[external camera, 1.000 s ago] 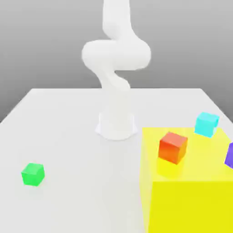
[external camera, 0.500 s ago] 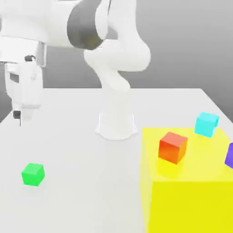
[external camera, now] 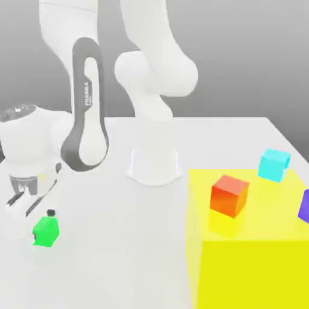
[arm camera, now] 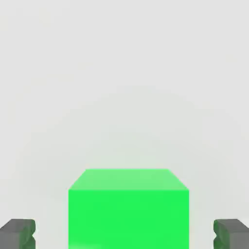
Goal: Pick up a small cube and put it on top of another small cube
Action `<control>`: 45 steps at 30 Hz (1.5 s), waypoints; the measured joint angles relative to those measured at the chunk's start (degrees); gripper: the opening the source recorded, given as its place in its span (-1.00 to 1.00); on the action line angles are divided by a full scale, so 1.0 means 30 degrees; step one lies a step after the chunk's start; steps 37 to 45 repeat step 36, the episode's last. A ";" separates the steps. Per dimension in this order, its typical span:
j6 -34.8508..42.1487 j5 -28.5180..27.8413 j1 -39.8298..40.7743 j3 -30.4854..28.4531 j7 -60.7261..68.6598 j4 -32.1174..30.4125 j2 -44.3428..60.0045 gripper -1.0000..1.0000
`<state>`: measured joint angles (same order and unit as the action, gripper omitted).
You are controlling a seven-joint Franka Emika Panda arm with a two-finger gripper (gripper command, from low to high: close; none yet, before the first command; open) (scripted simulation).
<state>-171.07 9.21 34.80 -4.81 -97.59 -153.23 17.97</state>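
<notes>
Right now your arm is folded low over the white table (external camera: 108,241), reaching out from its base (external camera: 154,166) toward the exterior view's left, with the wrist bent so the hand points down at the tabletop. The gripper (external camera: 37,218) sits right over the green cube (external camera: 44,232) — your hand view shows that cube (arm camera: 128,209) squarely between the two dark fingertips (arm camera: 18,233), with a clear strip of table showing on either side, so the fingers stand apart from it and are not clamped on anything. The green cube rests on the table, well apart from the rest. Over at the exterior view's right, the red cube (external camera: 229,195) sits on the yellow block (external camera: 250,259), with the cyan cube (external camera: 274,164) behind it and a purple cube (external camera: 304,205) at the edge.
</notes>
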 joint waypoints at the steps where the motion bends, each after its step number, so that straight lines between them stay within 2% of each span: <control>1: -0.0012 -0.0007 0.0001 0.0001 -0.0007 0.0000 0.0000 -1.00; 5: -0.0169 0.0008 0.0115 0.0120 -0.0003 0.0029 0.0169 -1.00; 11: 0.2752 -0.1824 -0.0826 -0.1188 -0.1353 -0.0664 -0.3465 -1.00; 22: 1.1647 -0.1853 -0.7870 0.2510 0.4388 0.3641 -0.8211 -1.00; 29: 1.7068 -0.1615 -1.1504 0.5717 0.8319 0.6469 -1.0795 -1.00; 33: 1.5153 -0.1748 -1.1983 0.6343 0.8682 0.5330 -0.9984 -1.00; 34: 1.4767 -0.1767 -1.1990 0.6394 0.8677 0.5106 -0.9821 1.00; 45: 1.4767 -0.1766 -1.1990 0.6394 0.8678 0.5106 -0.9821 1.00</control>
